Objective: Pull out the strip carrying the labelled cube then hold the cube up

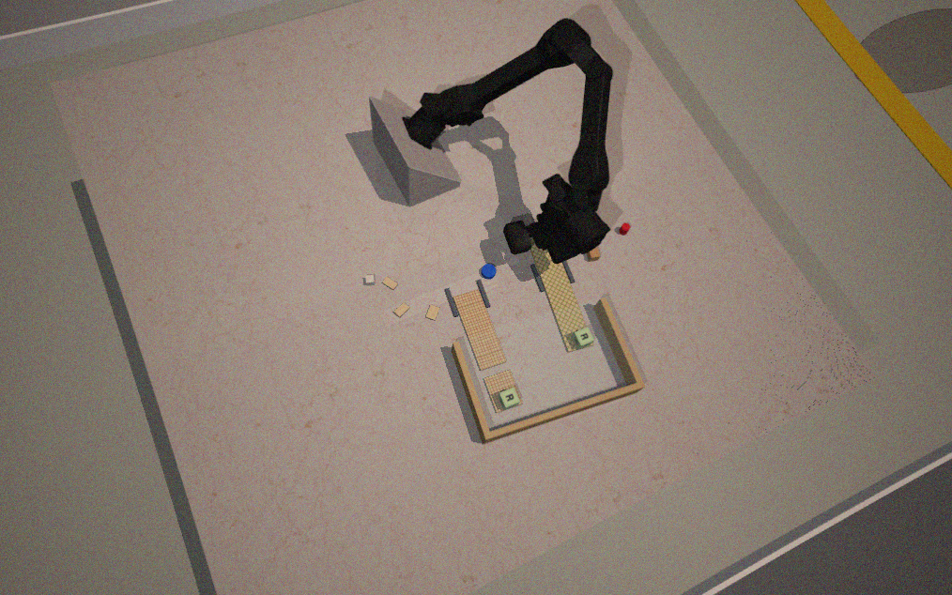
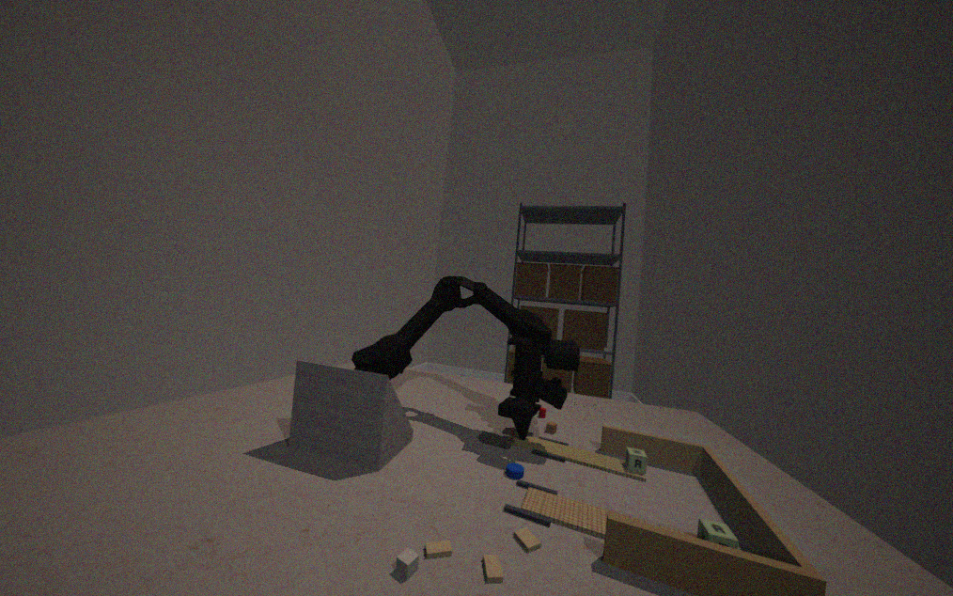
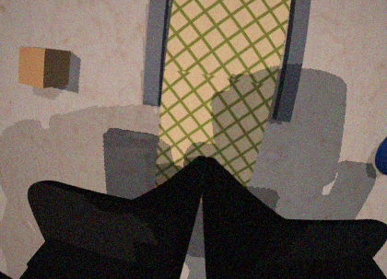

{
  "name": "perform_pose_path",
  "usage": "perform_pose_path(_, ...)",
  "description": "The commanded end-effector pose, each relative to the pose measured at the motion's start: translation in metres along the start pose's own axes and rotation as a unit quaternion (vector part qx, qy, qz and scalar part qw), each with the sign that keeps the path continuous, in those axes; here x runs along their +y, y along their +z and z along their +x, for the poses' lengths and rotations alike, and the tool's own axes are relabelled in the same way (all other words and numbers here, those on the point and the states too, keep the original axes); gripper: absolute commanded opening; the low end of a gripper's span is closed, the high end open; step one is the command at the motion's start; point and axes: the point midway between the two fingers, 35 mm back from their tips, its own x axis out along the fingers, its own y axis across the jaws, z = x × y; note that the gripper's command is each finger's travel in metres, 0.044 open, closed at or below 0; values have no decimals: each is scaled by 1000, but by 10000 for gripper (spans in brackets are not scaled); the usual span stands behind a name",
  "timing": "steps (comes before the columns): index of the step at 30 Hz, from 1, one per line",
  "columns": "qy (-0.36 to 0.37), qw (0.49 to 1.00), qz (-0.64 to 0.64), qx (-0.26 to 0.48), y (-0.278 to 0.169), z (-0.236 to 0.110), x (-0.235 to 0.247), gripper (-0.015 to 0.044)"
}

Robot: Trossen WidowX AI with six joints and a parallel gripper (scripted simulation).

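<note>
A green-latticed strip (image 1: 564, 302) (image 2: 576, 455) (image 3: 233, 32) lies in one piece between two grey guide rails (image 3: 158, 40) and reaches into the wooden pen (image 1: 631, 369) (image 2: 677, 566). A green cube marked R (image 1: 583, 337) (image 2: 636, 460) sits on its far end, inside the pen's opening. My gripper (image 1: 543, 254) (image 2: 521, 436) (image 3: 205, 163) is shut, and its tips point down onto the near end of this strip. An orange-checked strip (image 1: 480, 328) (image 2: 565, 512) to the left is broken. Its short piece (image 1: 499, 382) carries a second R cube (image 1: 509, 396) (image 2: 715, 530) deep in the pen.
A blue disc (image 1: 488, 271) (image 2: 514, 469) lies left of the gripper. A small orange cube (image 1: 593, 253) (image 3: 44, 66) and a red piece (image 1: 623, 228) lie to its right. Loose blocks (image 1: 400, 309) (image 2: 437, 548) lie left of the strips. The arm stands on a grey wedge (image 1: 402, 159) (image 2: 343, 421).
</note>
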Motion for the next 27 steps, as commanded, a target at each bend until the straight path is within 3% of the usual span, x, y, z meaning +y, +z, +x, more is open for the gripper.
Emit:
perform_pose_path(1, -2, 1000, 5, 11, -12, 5, -1, 0)
perform_pose_path(27, -2, 1000, 6, 12, -52, 4, -2, 0)
